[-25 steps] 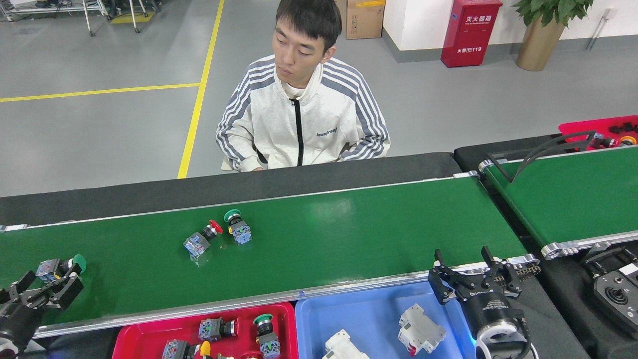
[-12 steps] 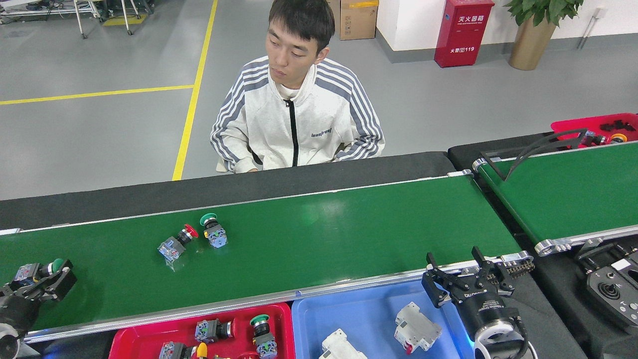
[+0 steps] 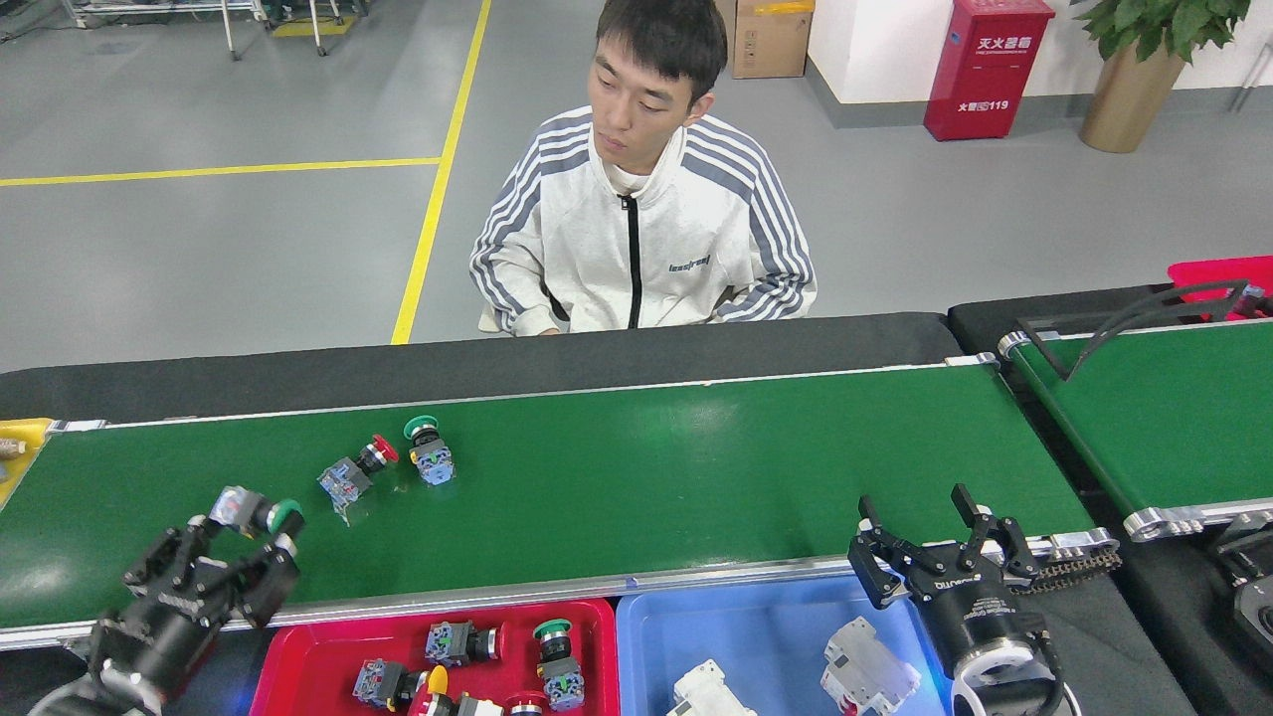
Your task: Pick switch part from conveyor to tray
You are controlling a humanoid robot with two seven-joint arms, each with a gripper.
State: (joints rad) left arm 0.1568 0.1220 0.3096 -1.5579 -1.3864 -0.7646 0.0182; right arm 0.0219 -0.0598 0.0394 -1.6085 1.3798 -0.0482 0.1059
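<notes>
Left pincer [image 3: 239, 557] is gripping a green-capped switch part with a grey block body [image 3: 254, 511] above the near side of the long glossy green conveyor [image 3: 696, 467].
It is lifting the part clear of the belt, probably so it can go to the red plastic tray [image 3: 298, 656] just below; right pincer [image 3: 930, 542] is waiting spread wide over the blue tray [image 3: 756, 636].

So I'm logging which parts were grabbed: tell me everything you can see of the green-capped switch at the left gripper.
The green-capped switch is a small push-button part: a round green cap, a dark collar, and a clear bluish-grey contact block behind it. It looks plastic. It lies sideways, cap pointing right, at the tips of the left gripper, whose dark fingers close around it. It sits over the near left part of the conveyor; it is lifted clear of the belt.
</notes>
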